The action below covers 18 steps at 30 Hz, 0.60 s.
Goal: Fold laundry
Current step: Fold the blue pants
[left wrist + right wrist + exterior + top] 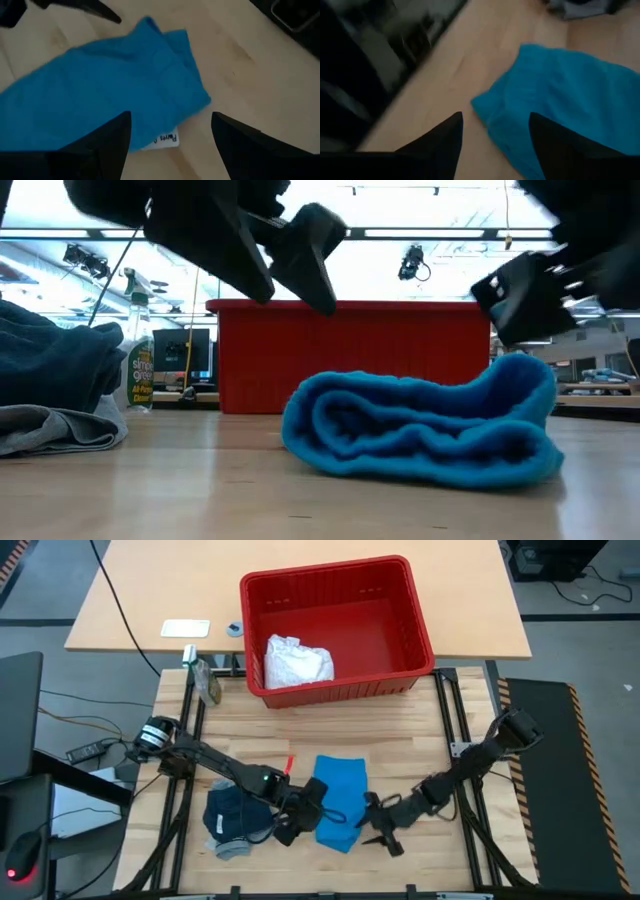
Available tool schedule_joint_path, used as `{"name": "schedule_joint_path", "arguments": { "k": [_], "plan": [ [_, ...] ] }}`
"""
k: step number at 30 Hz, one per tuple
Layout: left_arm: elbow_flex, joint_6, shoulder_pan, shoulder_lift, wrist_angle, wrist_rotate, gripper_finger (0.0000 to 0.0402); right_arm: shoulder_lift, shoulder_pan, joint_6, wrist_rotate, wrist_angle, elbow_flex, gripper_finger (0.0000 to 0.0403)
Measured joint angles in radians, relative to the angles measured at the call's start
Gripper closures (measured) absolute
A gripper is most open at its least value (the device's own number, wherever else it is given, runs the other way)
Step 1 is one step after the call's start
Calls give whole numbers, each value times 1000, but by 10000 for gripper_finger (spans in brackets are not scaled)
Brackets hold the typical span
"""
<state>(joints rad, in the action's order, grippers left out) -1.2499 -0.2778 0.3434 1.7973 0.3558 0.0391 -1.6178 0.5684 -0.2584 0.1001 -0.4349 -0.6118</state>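
Note:
A bright blue garment (340,802) lies folded in a bundle on the wooden table near its front edge, a white label (164,140) showing at its hem. My left gripper (170,120) hovers open just left of and above it (300,255). My right gripper (495,120) stands open at the bundle's right near corner (378,830), slightly above it (520,300). A navy garment (232,810) lies heaped on a grey T-shirt (230,848) at the left. A white cloth (295,662) lies inside the red basket (400,600).
The red basket stands at the table's far edge. A spray bottle (205,680) stands at the far left corner. Bare wood lies between the basket and the garments. Black frame rails run along the table's left and right sides.

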Motion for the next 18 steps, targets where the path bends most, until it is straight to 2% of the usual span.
{"name": "schedule_joint_path", "arguments": {
  "k": [3, 7, 9, 12, 18],
  "plan": [
    [1, -68, -4, 18, 3, 0, 125, -37, 48, 100, 99, 196, -100, 160],
    [1, -109, 3, 75, -35, 2, 125, -89, 81, 117, 233, 384, -230, 152],
    [1, -127, 21, 101, -76, 4, 125, -119, 93, 103, 272, 401, -277, 151],
    [1, -136, 49, 132, -111, 0, 125, -164, 104, 94, 270, 408, -331, 151],
    [0, -128, 89, 185, -188, -122, 129, -284, 120, -3, 275, 398, -376, 150]
  ]
}}
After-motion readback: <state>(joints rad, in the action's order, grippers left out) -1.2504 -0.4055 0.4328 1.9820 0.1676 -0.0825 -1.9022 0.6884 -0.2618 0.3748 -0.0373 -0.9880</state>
